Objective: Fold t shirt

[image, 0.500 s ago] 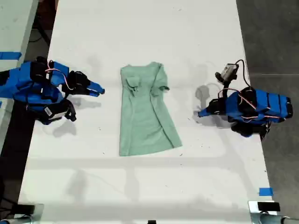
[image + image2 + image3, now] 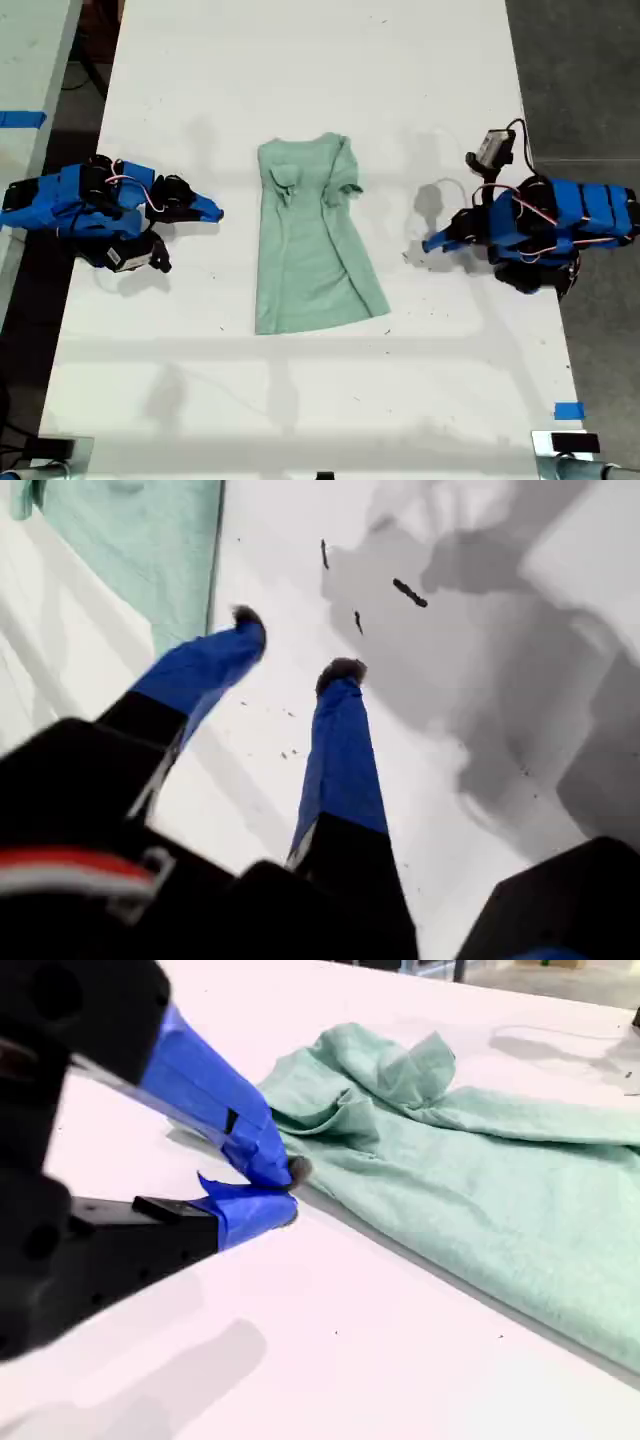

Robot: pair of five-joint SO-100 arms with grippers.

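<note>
Mint-green cloth lies flat near the middle of the white table (image 2: pixel 300 60): the t shirt (image 2: pixel 315 250), a long narrow shape with its neck end toward the far side and its hem toward the near side. At the far end the cloth is bunched into small folds (image 2: pixel 290 180), and one sleeve pokes out on the exterior view's right.

My first gripper (image 2: pixel 428 243) is on the exterior view's right, low over the bare table and pointing toward the shirt, clearly apart from it. Its blue fingers (image 2: pixel 340 740) are spread with nothing between them, and the shirt's edge (image 2: pixel 130 550) shows beyond them.

My second gripper (image 2: pixel 212 210) is on the exterior view's left, level with the shirt's upper part and a little short of its edge. Its tips (image 2: pixel 285 1185) are pressed together on nothing, with the rumpled cloth (image 2: pixel 480 1190) just ahead.
</note>
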